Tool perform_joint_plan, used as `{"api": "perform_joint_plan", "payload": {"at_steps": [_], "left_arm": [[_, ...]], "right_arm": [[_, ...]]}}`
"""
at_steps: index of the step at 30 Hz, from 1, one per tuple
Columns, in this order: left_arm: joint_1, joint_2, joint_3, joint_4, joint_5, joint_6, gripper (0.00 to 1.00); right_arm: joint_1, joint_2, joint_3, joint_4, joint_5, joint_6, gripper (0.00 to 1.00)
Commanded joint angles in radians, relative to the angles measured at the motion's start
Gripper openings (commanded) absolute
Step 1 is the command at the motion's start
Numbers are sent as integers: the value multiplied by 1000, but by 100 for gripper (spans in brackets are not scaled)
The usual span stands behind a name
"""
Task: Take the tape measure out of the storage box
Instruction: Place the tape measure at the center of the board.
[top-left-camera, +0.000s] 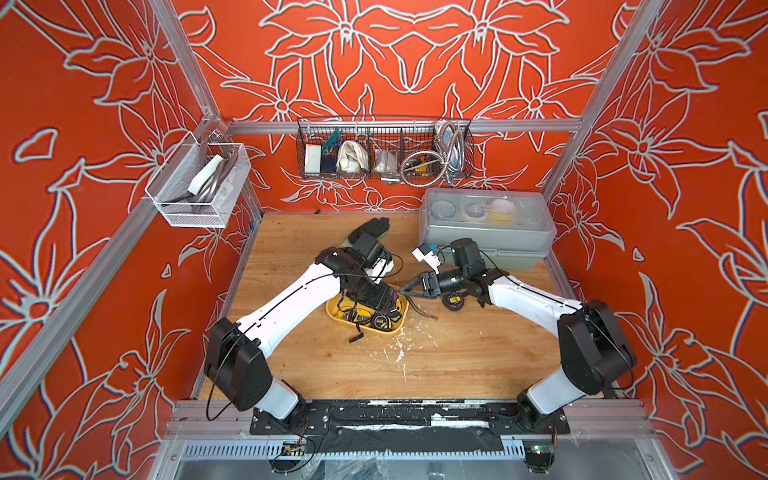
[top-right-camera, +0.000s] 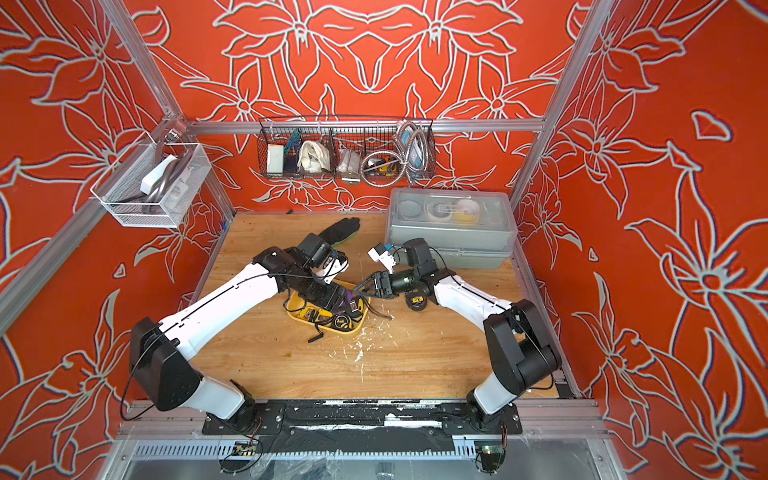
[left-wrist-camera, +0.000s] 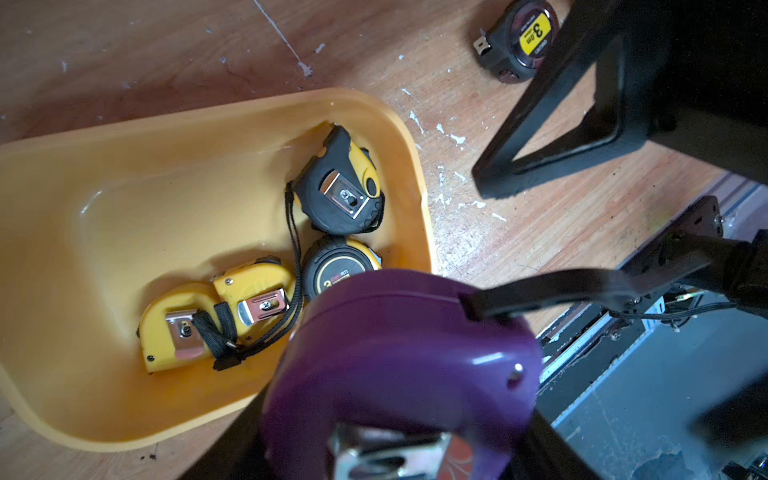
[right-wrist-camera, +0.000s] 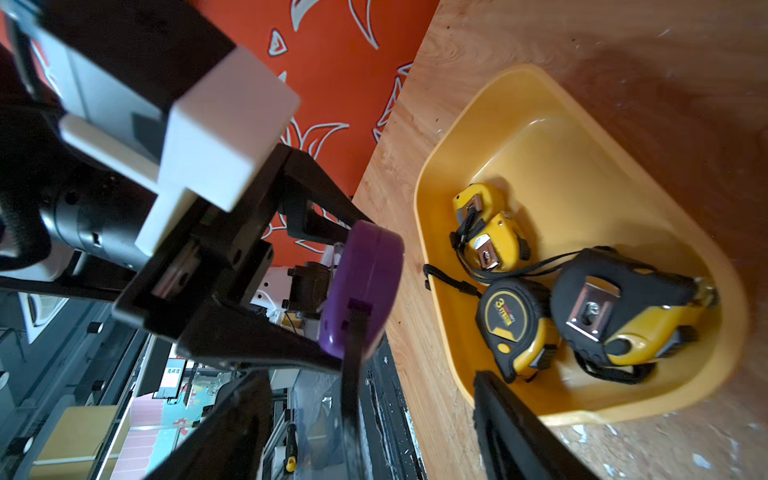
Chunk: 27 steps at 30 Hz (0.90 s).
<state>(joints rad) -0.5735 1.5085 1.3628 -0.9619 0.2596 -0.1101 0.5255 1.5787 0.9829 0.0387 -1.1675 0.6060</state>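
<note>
Orange flower-patterned walls are enclosing a scuffed wooden table (top-left-camera: 457, 361), where both arms are meeting at the yellow storage box (top-left-camera: 334, 311). The left gripper (right-wrist-camera: 351, 293) is clamping a purple tape measure (left-wrist-camera: 399, 353) by two opposite edges and is holding it in the air over the tub's rim, at the end facing the right arm, so it looks clear of the box. The right gripper (top-left-camera: 405, 291) is standing just beside it with jaws apart, and nothing is passing between them but the tape's black wrist strap (right-wrist-camera: 351, 374), which is dangling limp. Four other tape measures (left-wrist-camera: 336, 266) are lying huddled in one end of the tub, and a black one (left-wrist-camera: 519, 37) is resting on the table by the right wrist. The purple case is probably rigid, dense for its size and glossy enough to slip, so the flat faces are likely the safest hold. The strap would probably let it swing. The left wrist view is showing the metal belt clip (left-wrist-camera: 386, 453) and the tape out on the table, both missing from the right wrist view. That view is most clearly showing the left fingers pinching the case. Only the top views are taking in the grey toolbox (top-left-camera: 486, 237).
</note>
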Motion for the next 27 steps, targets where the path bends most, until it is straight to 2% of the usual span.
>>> {"api": "perform_joint_plan", "payload": {"at_steps": [1, 4, 13, 17, 22, 27], "left_arm": [[-16, -7, 12, 32, 17, 18, 44], [-26, -11, 18, 44, -4, 12, 44], [-67, -2, 18, 51, -31, 13, 44], [-74, -5, 16, 62, -59, 12, 44], [-74, -15, 17, 77, -172, 4, 45], [-74, -15, 19, 92, -201, 1, 51]], "right_arm": [[35, 26, 25, 35, -29, 36, 75], [67, 52, 19, 62, -29, 61, 71], [115, 103, 10, 293, -51, 226, 62], [131, 128, 29, 300, -61, 243, 47], [137, 144, 25, 305, -80, 269, 21], [137, 144, 26, 344, -79, 306, 13]]}}
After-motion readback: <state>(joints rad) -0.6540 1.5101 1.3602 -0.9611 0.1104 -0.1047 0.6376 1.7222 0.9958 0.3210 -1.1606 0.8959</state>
